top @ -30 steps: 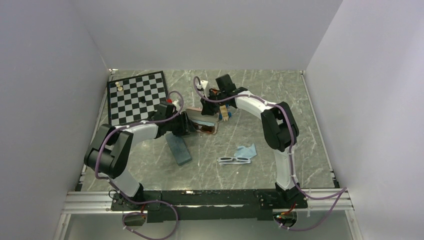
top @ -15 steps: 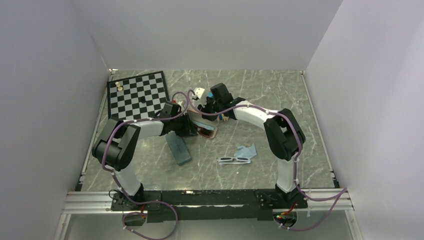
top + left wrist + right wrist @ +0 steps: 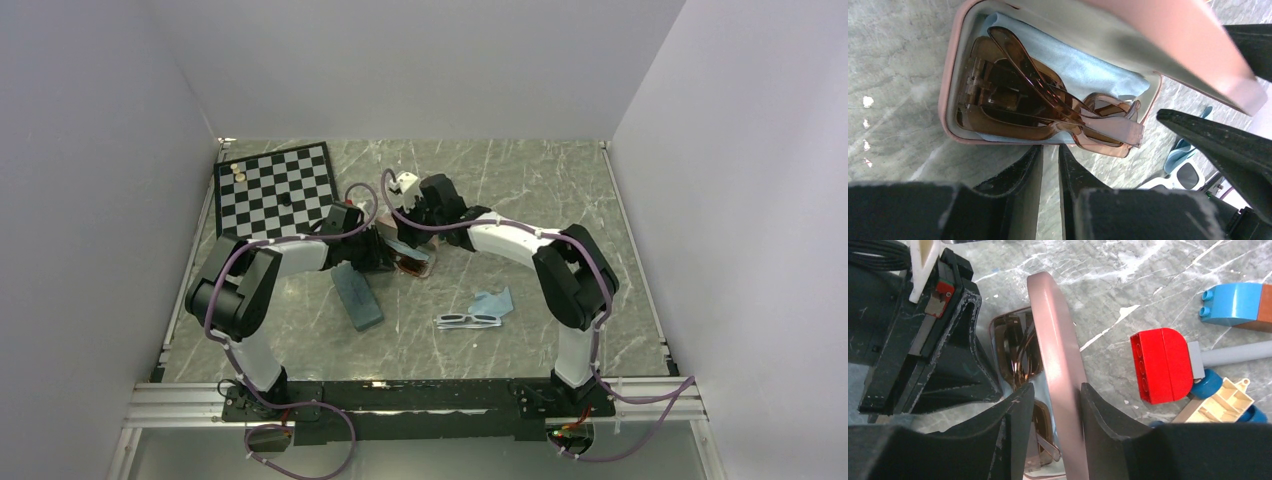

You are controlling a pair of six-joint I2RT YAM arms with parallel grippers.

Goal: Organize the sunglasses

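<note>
The reddish-brown sunglasses (image 3: 1048, 107) lie folded on a light blue cloth (image 3: 1083, 65) inside the open pink case (image 3: 948, 95). One end pokes over the case's rim. The case's lid (image 3: 1053, 330) stands half raised between the fingers of my right gripper (image 3: 1053, 394). These jaws are open: one finger is against the lid, the other stands off it. My left gripper (image 3: 1050, 147) is almost closed, with nothing in its narrow slit and its tips at the case's near rim. The pale-framed sunglasses (image 3: 468, 320) lie folded on the table, nearer the arm bases.
A second light blue cloth (image 3: 492, 302) lies just behind the pale pair. A slate-blue case (image 3: 357, 295) rests left of centre, and a chessboard (image 3: 275, 195) at the back left. Toy blocks, red (image 3: 1160, 365) and blue (image 3: 1233, 304), sit right of the pink case.
My right gripper has stayed at the pink case's lid, and its jaws have since widened. My left jaws have narrowed beside the case.
</note>
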